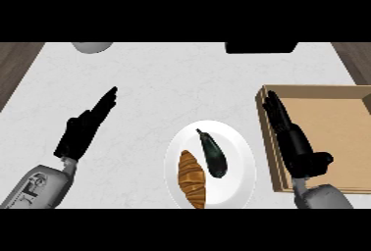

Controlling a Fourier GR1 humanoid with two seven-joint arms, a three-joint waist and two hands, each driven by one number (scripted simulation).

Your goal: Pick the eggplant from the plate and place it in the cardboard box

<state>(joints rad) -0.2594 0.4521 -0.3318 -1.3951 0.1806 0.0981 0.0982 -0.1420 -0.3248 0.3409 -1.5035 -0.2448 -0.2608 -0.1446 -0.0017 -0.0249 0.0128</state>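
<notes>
a: where is the eggplant (213, 154) sitting right now?

b: it's lying on the white plate (243, 147), right half, stem end pointing up and away. a croissant (192, 179) is lying just beside it on the left half, so whoever grabs has to come in from the right side to avoid bumping it.

a: and the right hand (293, 142)?

b: it's hovering over the left wall of the cardboard box (322, 139), fingers stretched out straight, holding nothing. not touching the eggplant, it's just to the right of the plate. looks like it's sitting there because it's the arm closest to both the plate and the box, my guess.

a: left hand (83, 130)?

b: resting out on the pale surface (159, 83), well apart from the plate, fingers straight and pointing up, nothing in it. probably parked out of the way.

a: so the pick is not happening yet?

b: not yet, eggplant is untouched, box is showing nothing inside. next move likely needs the right hand swinging left and down over the eggplant.
</notes>
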